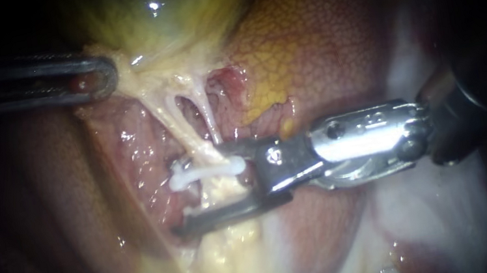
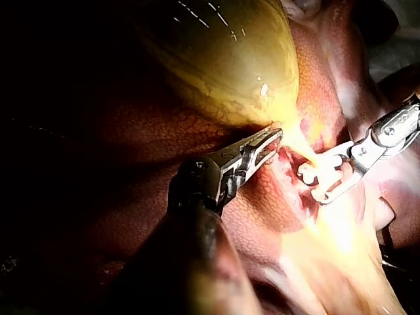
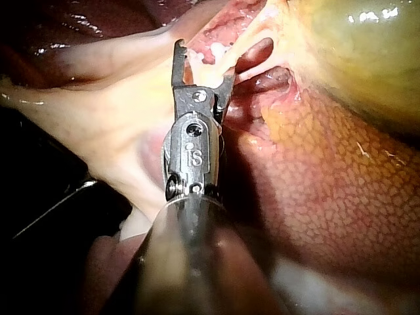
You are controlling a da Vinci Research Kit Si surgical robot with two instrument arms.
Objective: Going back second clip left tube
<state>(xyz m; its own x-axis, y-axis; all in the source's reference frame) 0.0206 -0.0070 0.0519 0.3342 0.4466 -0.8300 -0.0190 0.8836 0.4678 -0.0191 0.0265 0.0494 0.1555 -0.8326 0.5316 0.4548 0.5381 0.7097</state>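
Observation:
My right instrument [image 1: 201,190] comes in from the right with its jaws open, one on each side of the left tube [image 1: 179,124]. A white clip [image 1: 206,171] sits shut across that tube, just under the upper jaw. A thinner right tube [image 1: 208,114] runs beside it. Both tubes lead up to the yellow-green gallbladder [image 1: 169,10]. My left instrument [image 1: 97,80] is shut on the pale tissue at the gallbladder's neck and holds it taut. The left wrist view shows these jaws [image 2: 266,146] at the neck, with the clip [image 2: 314,181] beyond. The right wrist view shows the open jaws [image 3: 202,65] around pale tissue.
Mottled red-orange liver [image 1: 318,31] lies behind and to the right of the tubes. Pale yellow fatty tissue [image 1: 231,257] spreads below the clip. Whitish tissue [image 1: 426,205] lies under the right instrument's shaft.

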